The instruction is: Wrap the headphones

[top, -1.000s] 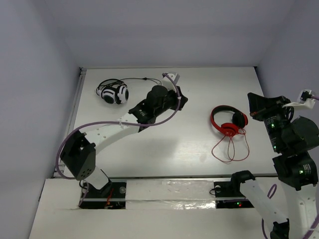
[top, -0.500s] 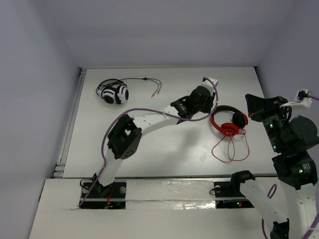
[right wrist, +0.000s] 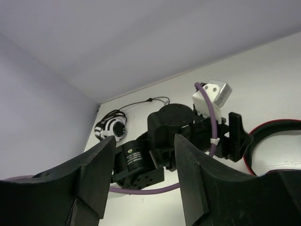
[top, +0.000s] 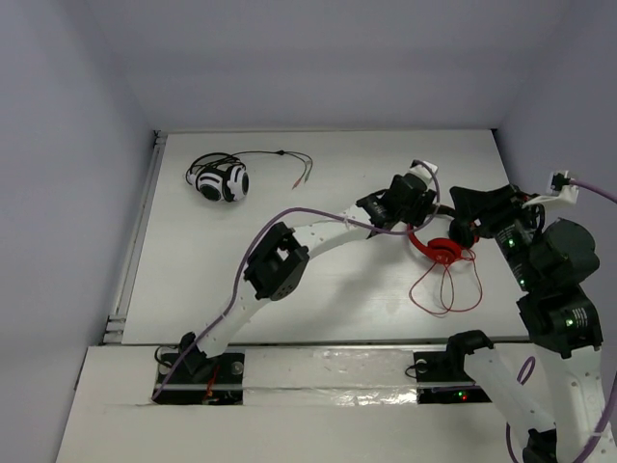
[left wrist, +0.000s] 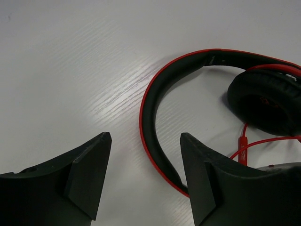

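The red headphones (top: pixel 443 253) lie flat on the white table (top: pixel 337 289), and their thin red cable (top: pixel 445 291) loops toward the near edge. My left gripper (top: pixel 422 220) hangs over the headband, open. In the left wrist view the red-and-black headband (left wrist: pixel 150 103) curves between the spread fingers of my left gripper (left wrist: pixel 146 141), close to the right finger, with a black ear pad (left wrist: pixel 265 101) further right. My right gripper (top: pixel 465 214) hovers just right of the left one, over the ear cups. My right gripper (right wrist: pixel 145 146) is open and holds nothing.
Black-and-white headphones (top: pixel 220 180) with a black cable (top: pixel 280 154) lie at the table's far left. The left arm (top: pixel 318 231) stretches diagonally across the table's middle, with a purple cable along it. White walls close off the table's back and sides.
The left arm swung right from near the black-and-white headphones to the red headphones. The right gripper moved left toward them. Both grippers went from shut to open.
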Available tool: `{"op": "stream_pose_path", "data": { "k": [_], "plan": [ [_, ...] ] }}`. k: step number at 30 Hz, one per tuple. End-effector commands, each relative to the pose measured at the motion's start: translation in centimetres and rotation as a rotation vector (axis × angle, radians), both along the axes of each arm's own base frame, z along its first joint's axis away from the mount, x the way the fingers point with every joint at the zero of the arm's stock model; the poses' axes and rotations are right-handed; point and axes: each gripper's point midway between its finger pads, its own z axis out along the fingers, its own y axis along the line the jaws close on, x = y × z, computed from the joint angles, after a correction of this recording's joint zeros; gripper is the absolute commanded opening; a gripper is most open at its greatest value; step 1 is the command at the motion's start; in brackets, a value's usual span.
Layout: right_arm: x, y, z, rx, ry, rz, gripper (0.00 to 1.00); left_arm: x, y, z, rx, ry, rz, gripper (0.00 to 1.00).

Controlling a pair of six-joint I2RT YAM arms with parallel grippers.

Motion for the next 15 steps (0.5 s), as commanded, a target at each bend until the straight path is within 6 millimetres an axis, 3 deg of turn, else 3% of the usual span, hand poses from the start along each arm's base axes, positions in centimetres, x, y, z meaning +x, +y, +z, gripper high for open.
{"op": "stream_pose_path", "data": {
  "k": [1, 7, 10, 14, 15],
  "plan": [
    [-0.2, 0.8, 0.9, 0.014, -0.05, 0.049, 0.59, 0.1, -1.6, 1.2, -0.018, -0.028, -0.044, 0.58],
    [0.2, 1.6, 0.2, 0.021, -0.031, 0.088, 0.59, 0.9, -1.9, -2.3, 0.033, -0.022, -0.029, 0.56],
    [0.0, 1.8, 0.3, 0.019, -0.036, 0.1, 0.58, 1.0, -1.8, -3.2, 0.041, -0.022, -0.028, 0.5],
    [-0.2, 2.2, -0.1, 0.029, -0.039, 0.124, 0.57, 0.9, -1.4, -3.3, 0.036, -0.021, -0.012, 0.21],
    [-0.2, 2.3, -0.2, 0.03, -0.037, 0.131, 0.57, 0.6, -0.8, -4.3, 0.054, -0.009, -0.005, 0.1]
  ]
}}
